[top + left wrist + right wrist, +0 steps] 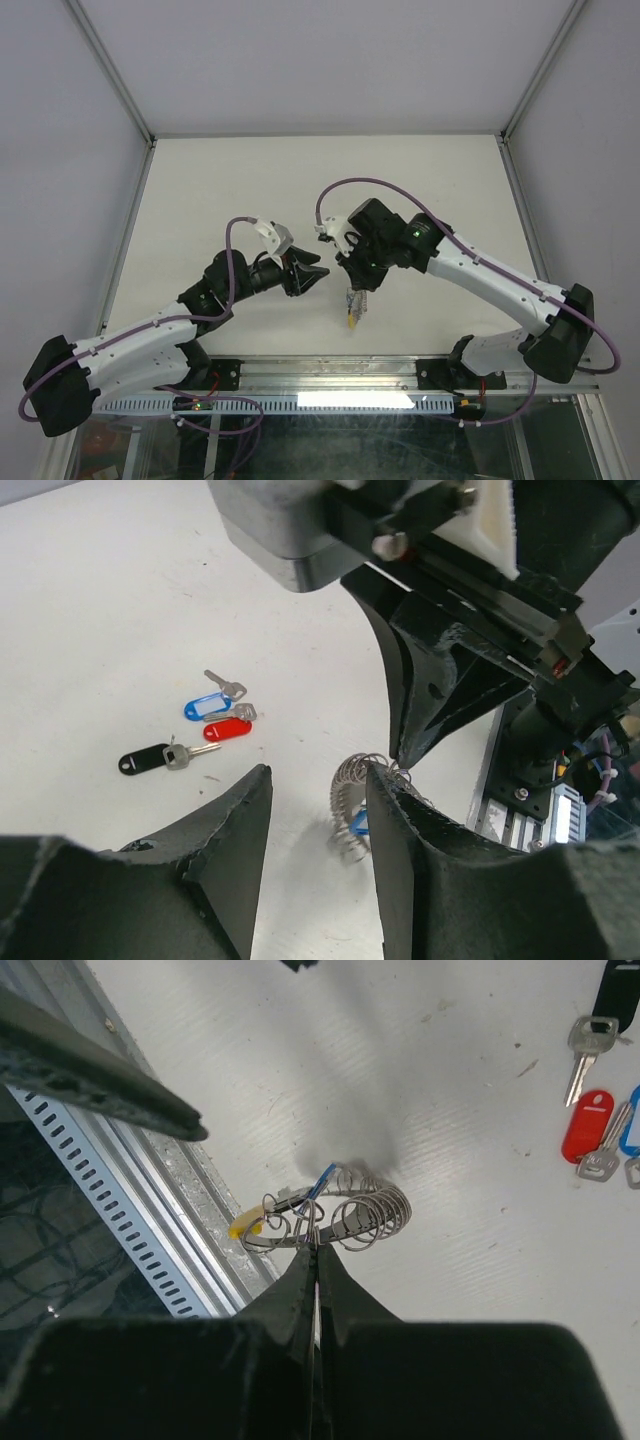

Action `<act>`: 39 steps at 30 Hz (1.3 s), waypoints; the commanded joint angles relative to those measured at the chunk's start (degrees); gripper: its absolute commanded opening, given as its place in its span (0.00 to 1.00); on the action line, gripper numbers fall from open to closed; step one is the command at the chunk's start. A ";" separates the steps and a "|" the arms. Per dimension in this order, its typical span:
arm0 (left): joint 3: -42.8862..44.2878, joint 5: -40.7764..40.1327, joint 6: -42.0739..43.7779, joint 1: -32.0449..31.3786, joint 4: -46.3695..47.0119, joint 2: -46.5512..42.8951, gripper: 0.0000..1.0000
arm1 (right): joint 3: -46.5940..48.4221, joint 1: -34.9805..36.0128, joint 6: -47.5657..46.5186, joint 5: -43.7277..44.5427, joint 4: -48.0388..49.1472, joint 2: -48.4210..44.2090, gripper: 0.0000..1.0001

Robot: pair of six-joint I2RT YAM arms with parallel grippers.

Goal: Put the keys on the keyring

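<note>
White tabletop point(250, 180), near edge: we see the right gripper point(315, 1250) pinched shut on the keyring point(355, 1215), its silvery coils and yellow piece hanging close to the rail. The left gripper point(317, 775) stands open, both fingers clear of the keyring. Three keys point(205, 725), tagged blue, red and black, lie together farther from that edge. What may be another blue tag point(323, 1174) hangs on the keyring, though our view is poor.
</note>
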 commanded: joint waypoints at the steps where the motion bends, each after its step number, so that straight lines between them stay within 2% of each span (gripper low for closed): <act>1: -2.55 1.42 -0.15 0.06 7.23 -0.47 0.42 | 2.51 -1.53 3.21 -2.48 -1.34 1.80 0.00; 9: -9.67 5.82 3.25 0.06 20.49 -1.56 0.43 | 2.27 -3.77 4.22 -7.06 -1.24 3.75 0.00; 24: -6.02 -0.27 -0.50 -0.08 22.86 10.42 0.43 | 1.74 -4.16 3.70 -12.68 2.06 1.33 0.00; 39: -3.13 11.07 1.67 -0.69 20.11 16.52 0.41 | 1.21 -4.15 3.70 -11.75 2.50 0.77 0.00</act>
